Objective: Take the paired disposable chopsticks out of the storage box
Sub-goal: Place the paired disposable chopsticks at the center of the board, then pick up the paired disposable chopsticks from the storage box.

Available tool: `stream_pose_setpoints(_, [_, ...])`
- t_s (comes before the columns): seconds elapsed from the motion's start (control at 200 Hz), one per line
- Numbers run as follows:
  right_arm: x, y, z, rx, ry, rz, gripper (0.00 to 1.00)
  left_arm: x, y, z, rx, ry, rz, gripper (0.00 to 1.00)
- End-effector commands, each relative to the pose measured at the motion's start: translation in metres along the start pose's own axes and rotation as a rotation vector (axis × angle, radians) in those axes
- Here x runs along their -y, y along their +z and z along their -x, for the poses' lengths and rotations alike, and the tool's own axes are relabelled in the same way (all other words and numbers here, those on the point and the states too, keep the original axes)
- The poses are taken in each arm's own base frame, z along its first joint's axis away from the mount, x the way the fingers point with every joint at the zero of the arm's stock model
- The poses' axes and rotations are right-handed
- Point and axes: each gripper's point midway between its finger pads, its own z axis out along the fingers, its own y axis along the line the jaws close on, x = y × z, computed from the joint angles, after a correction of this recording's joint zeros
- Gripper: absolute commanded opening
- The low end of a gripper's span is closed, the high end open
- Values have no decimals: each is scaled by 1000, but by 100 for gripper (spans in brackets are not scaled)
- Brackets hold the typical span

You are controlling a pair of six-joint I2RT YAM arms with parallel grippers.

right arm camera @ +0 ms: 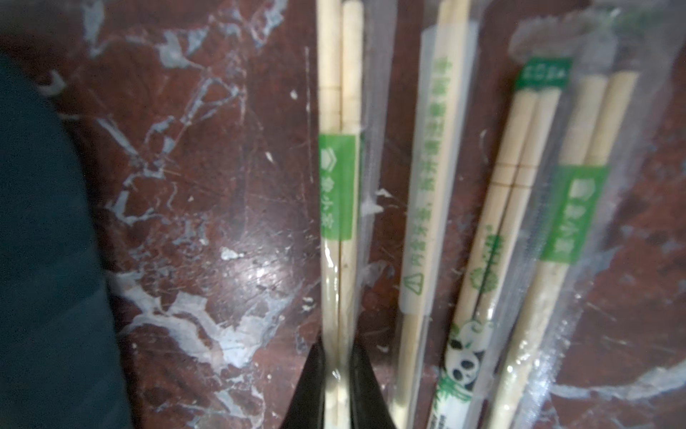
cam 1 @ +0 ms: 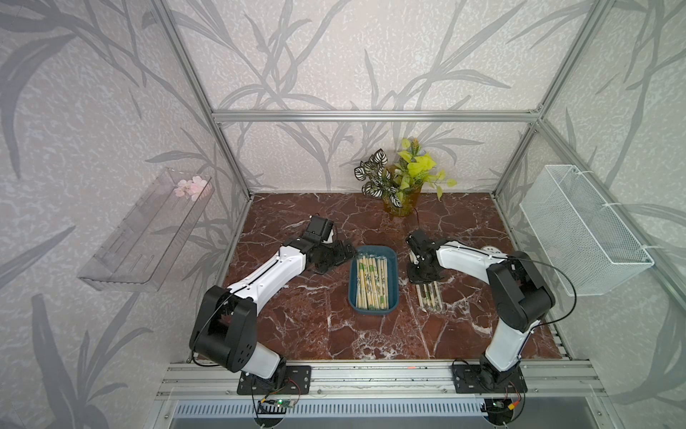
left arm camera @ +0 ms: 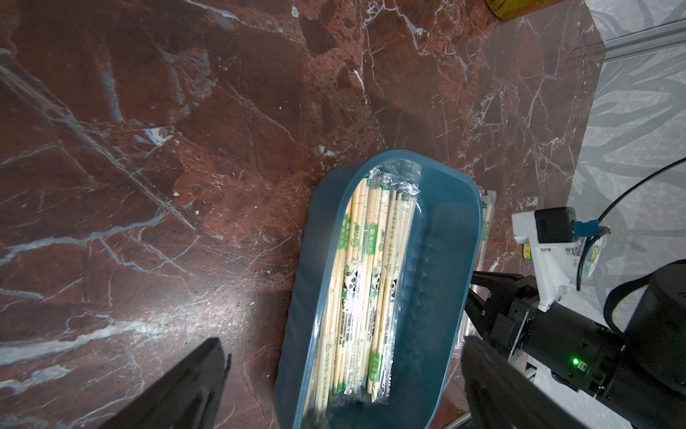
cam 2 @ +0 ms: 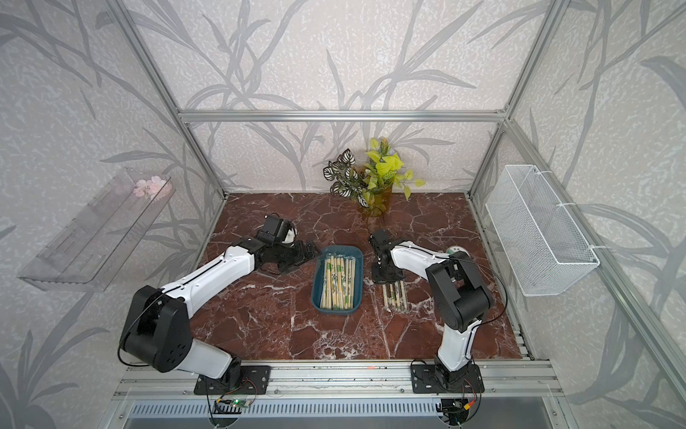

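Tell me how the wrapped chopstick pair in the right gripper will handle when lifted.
Probably stiff: the chopstick pair runs straight from the right gripper. Its glossy clear wrapper may slip between the jaws. Such thin sticks likely weigh little.

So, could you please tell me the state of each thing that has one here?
storage box, upright, part full of wrapped chopsticks.
left pincer, open, empty.
right pincer, shut on one chopstick pair.
three other pairs, wrapped, lying on the table beside the box.
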Motion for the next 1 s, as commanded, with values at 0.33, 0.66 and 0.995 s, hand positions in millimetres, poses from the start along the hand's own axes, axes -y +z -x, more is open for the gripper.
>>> stream_pose_setpoints(0.33, [2,-12,-2,28,14,-6,26,6,-2,9,19,3,0,100])
stream_pose_setpoints(0.66, [-9,-52,14,105,19,49,33,8,-4,16,50,0,-6,100])
stream_pose_setpoints(0.995, [-22,-93,26,176,34,134,43,5,-8,30,96,-21,-4,100])
